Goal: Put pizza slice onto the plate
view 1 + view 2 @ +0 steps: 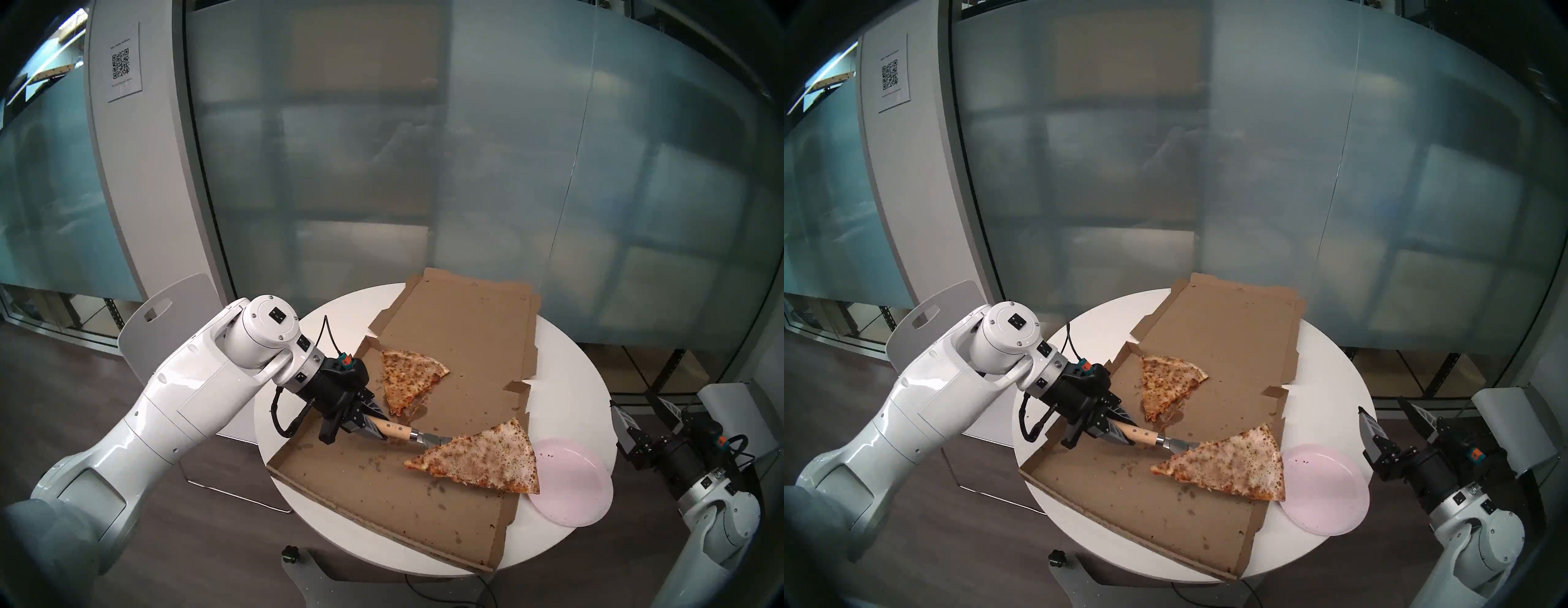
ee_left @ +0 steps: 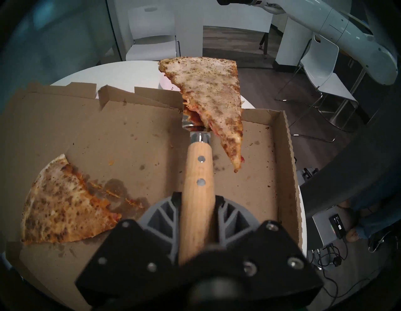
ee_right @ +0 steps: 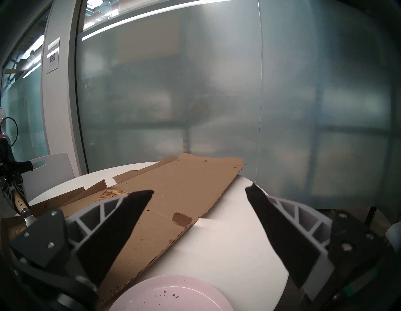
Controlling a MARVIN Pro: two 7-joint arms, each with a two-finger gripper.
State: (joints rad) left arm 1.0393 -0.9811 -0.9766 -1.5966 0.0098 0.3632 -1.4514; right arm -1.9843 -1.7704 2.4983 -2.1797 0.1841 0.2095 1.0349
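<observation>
Where pizza slice (image 1: 483, 460) covers it, spatula blade (image 1: 432, 440) hides

Only the box wall (image 1: 519, 458) stands between slice (image 1: 479, 458) and plate (image 1: 572, 488).

Slice: wide triangular pizza slice (image 1: 481, 458) with pale whitish cheese, brown speckles and an orange-brown crust edge
Slice state: raised off the cardboard, tip sagging in the left wrist view
Slice place: over the box's right edge, crust end overlapping the plate's left rim in the head views
Plate: round flat pale pink plate (image 1: 572, 484) bearing a few dark crumbs
Plate place: flat at the white table's near right edge, beside the box
</observation>
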